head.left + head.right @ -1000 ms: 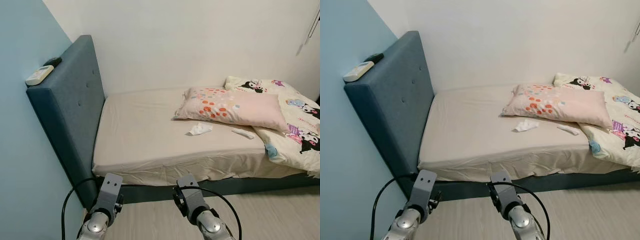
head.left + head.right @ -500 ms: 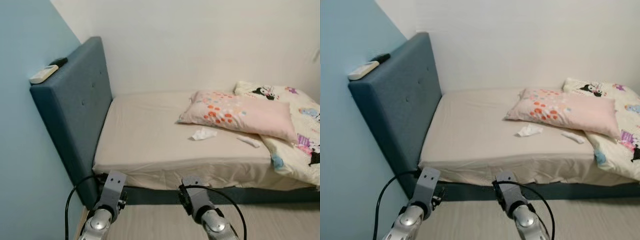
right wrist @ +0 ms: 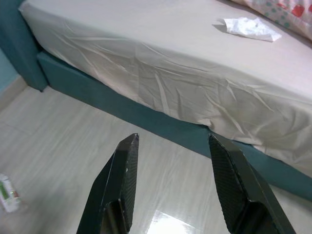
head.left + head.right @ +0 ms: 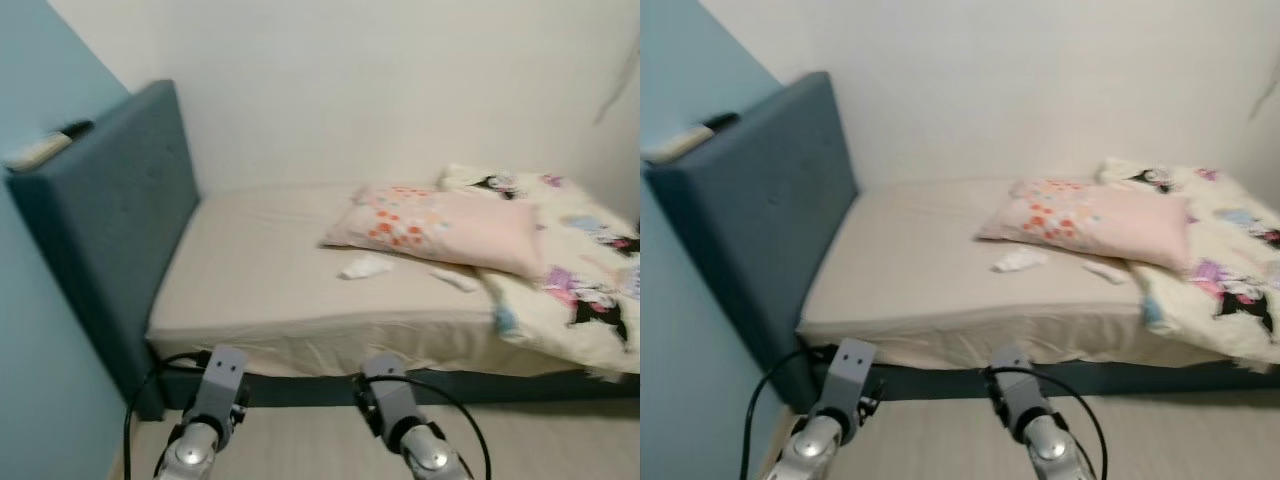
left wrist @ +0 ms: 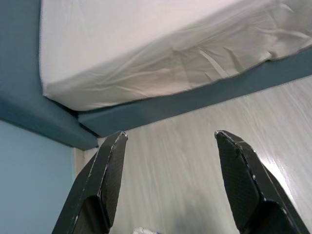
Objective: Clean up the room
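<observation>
Open sheet near the headboard, clutter toward the pillow

The bed's (image 4: pixel 250 270) bare sheet by the blue headboard (image 4: pixel 100 250) leaves free reach. Farther right, a crumpled tissue (image 4: pixel 364 267) and a small white scrap (image 4: pixel 455 280) lie just before the pink pillow (image 4: pixel 440 220), with the cartoon-print blanket (image 4: pixel 570 290) beyond. Bare floor (image 3: pixel 58 146) runs along the bed frame.

Both silver arms hang low and forward — left end effector (image 5: pixel 168 183) and right end effector (image 3: pixel 173 183) each spread wide, holding nothing.
</observation>
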